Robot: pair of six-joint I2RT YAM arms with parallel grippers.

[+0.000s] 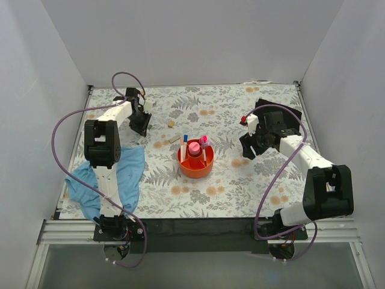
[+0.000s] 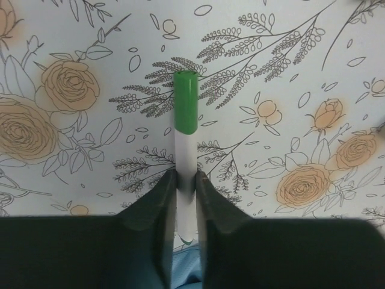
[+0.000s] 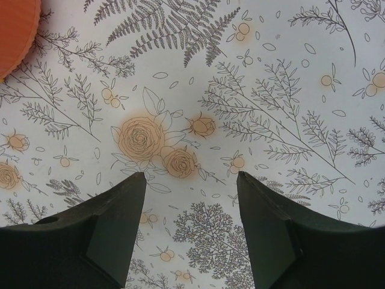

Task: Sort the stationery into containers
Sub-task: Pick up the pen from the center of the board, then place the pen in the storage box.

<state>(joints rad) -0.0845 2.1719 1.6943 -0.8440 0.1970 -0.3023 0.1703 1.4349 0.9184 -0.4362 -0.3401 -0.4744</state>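
Floral table (image 1: 240,186), left end effector (image 2: 186,176) pinching green-capped pen (image 2: 185,105), right end effector (image 3: 191,178) spread empty

Floral table (image 1: 240,192) carries orange organizer (image 1: 195,171), blue cloth (image 1: 129,173), tan block (image 1: 171,124).

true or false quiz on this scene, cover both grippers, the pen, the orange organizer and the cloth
1. The left gripper is shut on a green-capped pen. True.
2. The right gripper holds a pink highlighter. False: it is open and holds nothing.
3. The orange organizer already has items in it. True.
4. The blue cloth sits inside the organizer. False: it lies outside it, on the left side.
5. A small tan block lies outside the organizer. True.
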